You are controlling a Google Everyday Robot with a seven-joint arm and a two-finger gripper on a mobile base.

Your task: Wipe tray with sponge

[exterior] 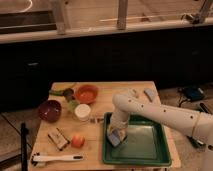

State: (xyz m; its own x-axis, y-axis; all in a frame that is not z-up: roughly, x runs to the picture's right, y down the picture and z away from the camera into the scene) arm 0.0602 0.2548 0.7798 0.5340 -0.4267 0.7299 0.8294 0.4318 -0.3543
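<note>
The dark green tray (145,144) lies at the front right of the wooden table. My gripper (118,131) hangs from the white arm that reaches in from the right. It points down over the tray's left part. It is shut on the pale blue-grey sponge (115,137) and presses it on the tray's bottom, close to the left rim. The gripper covers the sponge's top.
An orange bowl (86,93), a maroon bowl (49,110) and a white cup (82,111) stand left of the tray. A brown striped block (58,140), an orange fruit (77,140) and a white brush (57,158) lie front left. A grey-blue flat piece (150,94) lies back right.
</note>
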